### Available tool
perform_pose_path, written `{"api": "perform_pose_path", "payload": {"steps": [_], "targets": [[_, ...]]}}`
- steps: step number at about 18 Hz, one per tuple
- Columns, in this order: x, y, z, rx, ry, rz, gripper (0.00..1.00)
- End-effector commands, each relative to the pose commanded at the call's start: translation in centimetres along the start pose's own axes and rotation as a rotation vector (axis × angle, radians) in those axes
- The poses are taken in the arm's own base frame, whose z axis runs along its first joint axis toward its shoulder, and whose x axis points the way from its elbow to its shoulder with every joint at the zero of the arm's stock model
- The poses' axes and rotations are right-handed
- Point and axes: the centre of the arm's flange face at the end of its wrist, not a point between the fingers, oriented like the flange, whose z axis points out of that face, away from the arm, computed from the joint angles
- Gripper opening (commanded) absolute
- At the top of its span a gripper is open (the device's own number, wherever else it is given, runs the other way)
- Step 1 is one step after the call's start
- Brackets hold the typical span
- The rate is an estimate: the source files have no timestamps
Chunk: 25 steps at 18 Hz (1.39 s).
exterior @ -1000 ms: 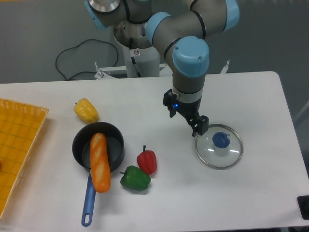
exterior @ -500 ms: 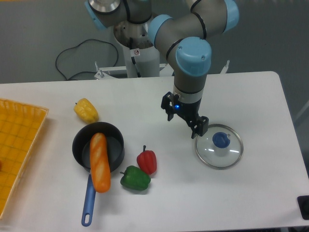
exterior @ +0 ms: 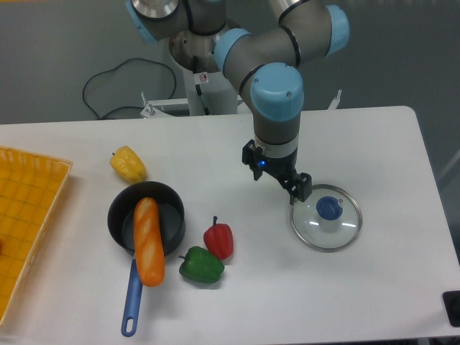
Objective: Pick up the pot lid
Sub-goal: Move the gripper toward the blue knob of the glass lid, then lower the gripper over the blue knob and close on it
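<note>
At the near edge of the white table [exterior: 244, 309], toward the left of the picture, a blue handle [exterior: 131, 305] points at the camera. It belongs to the black pan [exterior: 174, 219], which sits open side up. A small black object [exterior: 452, 300] shows at the right border of the picture, cut off by it. A slatted orange-yellow surface [exterior: 29, 230] runs along the left border.

Beside the handle's inner end, a bit farther right, lies a green pepper [exterior: 202, 266]. Just behind it is a red pepper [exterior: 220, 241], its stem pointing away from the camera. A long orange loaf of bread, a baguette, lies partly in the pan and reaches out across the near rim, its thick end above the start of the handle.

Farther right, the pot lid [exterior: 323, 236] lies flat on the table, knob up: a see-through disc with a thin rim and a round blue knob [exterior: 329, 208]. The claw [exterior: 274, 185] hangs pointing down, to the left of the knob and slightly farther back. Its fingers stand wide apart, with nothing between them. One finger overlaps the lid's rim in this view; I cannot tell how high above it that finger is.

Behind the pan lies a yellow vegetable [exterior: 129, 164]. Beyond the table's far edge, a black cable [exterior: 129, 61] loops over a dark grey background.
</note>
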Motion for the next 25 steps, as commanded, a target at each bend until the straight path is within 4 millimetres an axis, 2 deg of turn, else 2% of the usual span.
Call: {"api": "perform_pose_path", "payload": {"steps": [2,3,6,10,17,25], "targets": [[-0.6,-0.5,1.4,-0.006,0.019,0.043,1.0],[-1.0,-0.8,1.3,-0.002,0.015,0.056,1.0],[-1.6,-0.5,2.6,0.019,0.047,0.125,1.0],[-2.7,0.8,3.7,0.019,0.059,0.196,1.0],[-4.9,3.1,3.5,0.022,0.044,0.257,1.0],[-7.2,6.3,6.1,0.016,0.076,0.268,1.0]]}}
